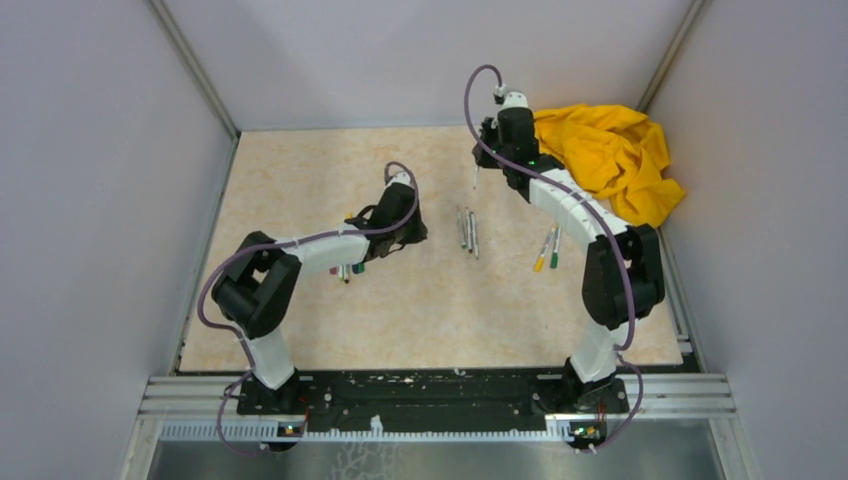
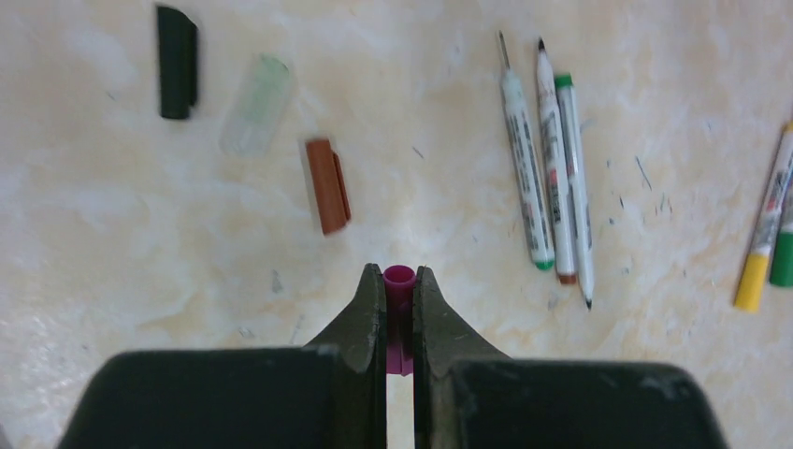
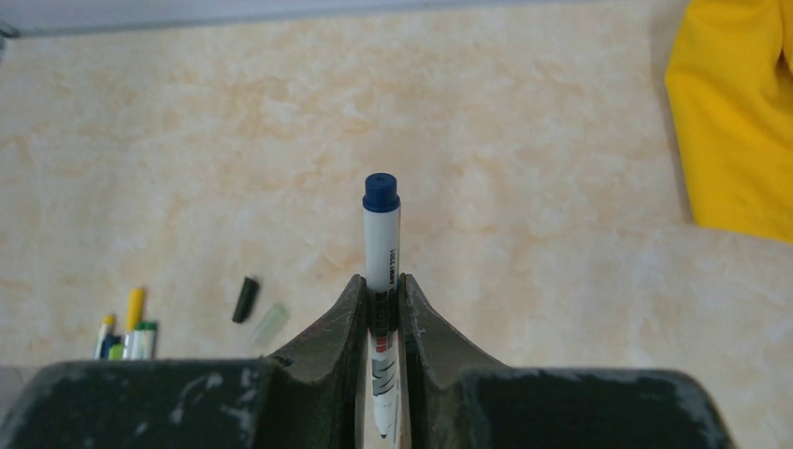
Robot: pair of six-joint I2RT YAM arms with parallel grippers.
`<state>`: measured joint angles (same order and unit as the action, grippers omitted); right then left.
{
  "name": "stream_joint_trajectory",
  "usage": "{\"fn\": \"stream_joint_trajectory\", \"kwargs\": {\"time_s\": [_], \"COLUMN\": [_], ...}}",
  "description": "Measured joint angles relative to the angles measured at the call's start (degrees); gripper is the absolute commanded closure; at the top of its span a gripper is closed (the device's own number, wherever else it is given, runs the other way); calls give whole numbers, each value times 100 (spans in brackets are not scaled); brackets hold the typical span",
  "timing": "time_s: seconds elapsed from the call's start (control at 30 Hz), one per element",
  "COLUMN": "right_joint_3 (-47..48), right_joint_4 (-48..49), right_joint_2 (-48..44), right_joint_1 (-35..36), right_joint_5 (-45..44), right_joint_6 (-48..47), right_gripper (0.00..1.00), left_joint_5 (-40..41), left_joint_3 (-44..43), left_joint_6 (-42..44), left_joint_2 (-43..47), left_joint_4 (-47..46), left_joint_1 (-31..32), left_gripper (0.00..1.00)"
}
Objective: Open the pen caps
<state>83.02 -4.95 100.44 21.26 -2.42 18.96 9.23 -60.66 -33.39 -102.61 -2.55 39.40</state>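
Three loose caps (image 2: 327,185) lie in the upper left of the left wrist view. The left gripper (image 2: 399,278) is clamped on a fourth, the purple cap (image 2: 399,285), at lower centre, while the right gripper (image 3: 382,288) pinches a blue-ended pen (image 3: 382,234) by its barrel at frame centre. Judgement: lower the purple cap close beside the loose ones before releasing so it cannot roll, avoiding the uncapped pens (image 2: 552,168) at upper right.

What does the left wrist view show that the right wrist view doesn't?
Only left wrist: the left claw shut on a purple cap, a red-brown cap, three uncapped pens side by side.
Only right wrist: the right claw gripping a blue-ended pen, the yellow cloth.
Both: the dark cap and pale cap lying on the marbled table.
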Motion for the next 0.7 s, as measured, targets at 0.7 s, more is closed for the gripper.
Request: {"fn": "stream_joint_trajectory", "kwargs": {"time_s": [0.7], "right_joint_3": [-839], "right_joint_4": [-1403], "right_joint_2": [522], "right_joint_1": [79], "right_joint_5": [-11], "right_joint_6": [-96], "right_gripper": [100], "left_joint_5": [866], "left_joint_3": [-761], "left_joint_6": [138], "left_joint_2": [-717], "left_joint_4": [916], "left_joint_1": [-669], "left_gripper": [63]}}
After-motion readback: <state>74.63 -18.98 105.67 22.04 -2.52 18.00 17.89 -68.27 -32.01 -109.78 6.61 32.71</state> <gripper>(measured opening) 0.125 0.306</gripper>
